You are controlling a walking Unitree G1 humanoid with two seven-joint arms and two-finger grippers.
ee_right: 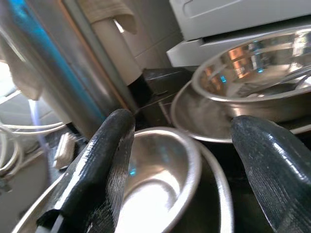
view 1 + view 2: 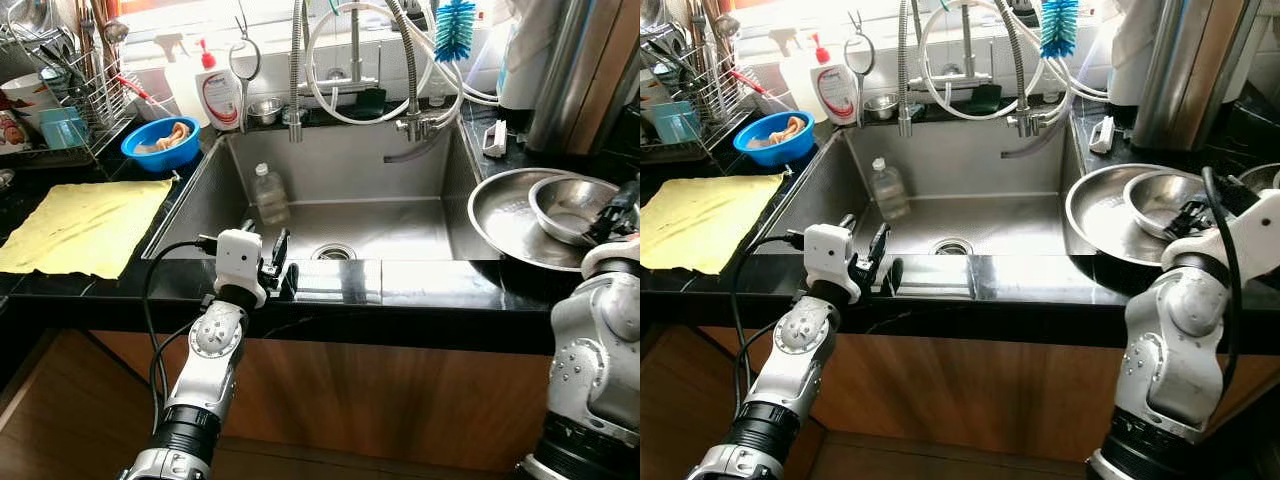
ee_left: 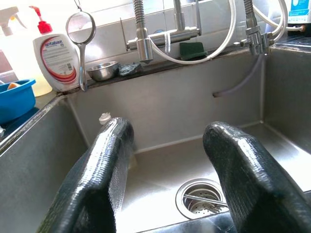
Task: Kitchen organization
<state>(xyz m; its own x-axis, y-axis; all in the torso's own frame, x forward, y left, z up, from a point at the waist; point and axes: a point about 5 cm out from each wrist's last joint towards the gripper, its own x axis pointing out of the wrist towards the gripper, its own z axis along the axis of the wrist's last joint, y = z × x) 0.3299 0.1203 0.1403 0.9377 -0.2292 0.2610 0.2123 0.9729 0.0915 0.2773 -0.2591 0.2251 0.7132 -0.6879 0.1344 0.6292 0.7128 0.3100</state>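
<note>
A clear plastic bottle stands in the steel sink, toward its left wall. My left gripper hovers open at the sink's front edge, nothing between its fingers; in the left wrist view the bottle's cap peeks past one finger. On the right counter a small steel bowl sits in a wide steel plate. My right gripper is open just above that bowl's near rim, holding nothing. Another steel bowl rests further right.
A blue bowl with food, a yellow cloth and a dish rack occupy the left counter. A soap bottle, hanging strainer and looping faucet hoses line the back. The drain lies near the front.
</note>
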